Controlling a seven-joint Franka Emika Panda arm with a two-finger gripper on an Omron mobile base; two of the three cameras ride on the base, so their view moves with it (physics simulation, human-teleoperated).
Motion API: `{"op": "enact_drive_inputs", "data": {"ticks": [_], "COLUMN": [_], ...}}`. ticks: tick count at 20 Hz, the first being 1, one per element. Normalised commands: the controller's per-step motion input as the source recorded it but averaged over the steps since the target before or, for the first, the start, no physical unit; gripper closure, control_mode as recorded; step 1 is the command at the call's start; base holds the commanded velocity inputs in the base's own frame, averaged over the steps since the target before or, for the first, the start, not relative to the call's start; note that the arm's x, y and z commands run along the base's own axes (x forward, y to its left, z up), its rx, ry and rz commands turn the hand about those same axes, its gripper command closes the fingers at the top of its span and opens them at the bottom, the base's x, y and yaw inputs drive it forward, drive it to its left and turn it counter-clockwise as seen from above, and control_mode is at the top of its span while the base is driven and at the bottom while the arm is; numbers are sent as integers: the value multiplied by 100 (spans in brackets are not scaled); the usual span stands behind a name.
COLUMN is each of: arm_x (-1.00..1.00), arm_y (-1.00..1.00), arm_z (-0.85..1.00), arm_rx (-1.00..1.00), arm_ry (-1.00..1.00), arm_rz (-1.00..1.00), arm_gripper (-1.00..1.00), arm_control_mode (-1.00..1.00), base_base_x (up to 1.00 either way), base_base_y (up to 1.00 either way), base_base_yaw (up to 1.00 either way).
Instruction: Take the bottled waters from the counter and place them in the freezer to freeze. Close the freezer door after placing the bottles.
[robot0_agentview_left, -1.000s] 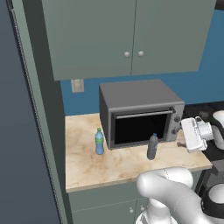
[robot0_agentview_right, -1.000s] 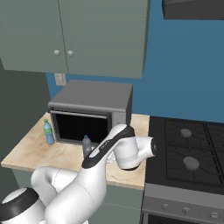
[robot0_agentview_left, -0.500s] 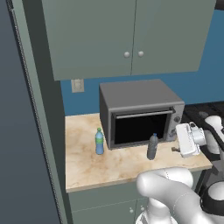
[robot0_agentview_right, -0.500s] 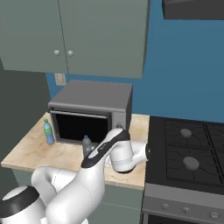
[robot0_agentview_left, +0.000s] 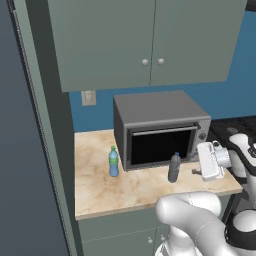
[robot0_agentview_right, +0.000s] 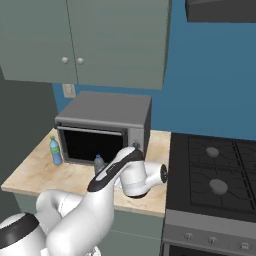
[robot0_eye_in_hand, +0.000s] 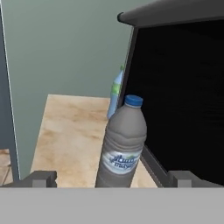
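Left base view: the grey bottle (robot0_agentview_left: 174, 167) stands upright on the counter (robot0_agentview_left: 95, 187) just in front of the microwave (robot0_agentview_left: 159, 129), and the blue bottle (robot0_agentview_left: 114, 162) stands upright near the microwave's left front corner, the two well apart. My gripper (robot0_agentview_left: 196, 171) sits level with the grey bottle on its right side, near it but not touching. The tall dark slab along the left edge I take to be the freezer (robot0_agentview_left: 25, 165); I cannot tell from here how its door stands. Right base view: the arm crosses in front of the grey bottle (robot0_agentview_right: 99, 163), so its top alone peeks out; the blue bottle (robot0_agentview_right: 55, 150) stands clear at the counter's (robot0_agentview_right: 35, 172) far left, and the stove (robot0_agentview_right: 215, 175) lies to the right. Hand view: the grey bottle (robot0_eye_in_hand: 122, 146) stands centred between the two fingertips (robot0_eye_in_hand: 40, 177), which are spread wide with nothing between them yet; the blue bottle (robot0_eye_in_hand: 115, 92) shows behind it. I judge this the approach on the first bottle, neither one yet moved. Next move calls for advancing until the bottle body sits between the pads, then closing at mid-height without tipping it.
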Motion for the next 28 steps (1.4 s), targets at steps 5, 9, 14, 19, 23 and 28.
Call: {"op": "enact_drive_inputs", "data": {"ticks": [5, 9, 14, 19, 23, 28], "arm_x": [10, 11, 12, 29, 43, 23], "arm_y": [22, 23, 16, 12, 2, 0], "arm_z": [-3, -6, -3, -4, -2, 0], "arm_rx": [0, 0, 0, 0, 0, 0], "arm_ry": [2, 4, 3, 8, 13, 6], "arm_rz": [1, 2, 3, 4, 1, 0], "arm_gripper": [-100, -100, -100, -100, -100, -100], "arm_control_mode": [-100, -100, -100, -100, -100, -100], "base_base_x": [0, 0, 0, 0, 0, 0], "base_base_y": [0, 0, 0, 0, 0, 0], "base_base_yaw": [0, 0, 0, 0, 0, 0]}}
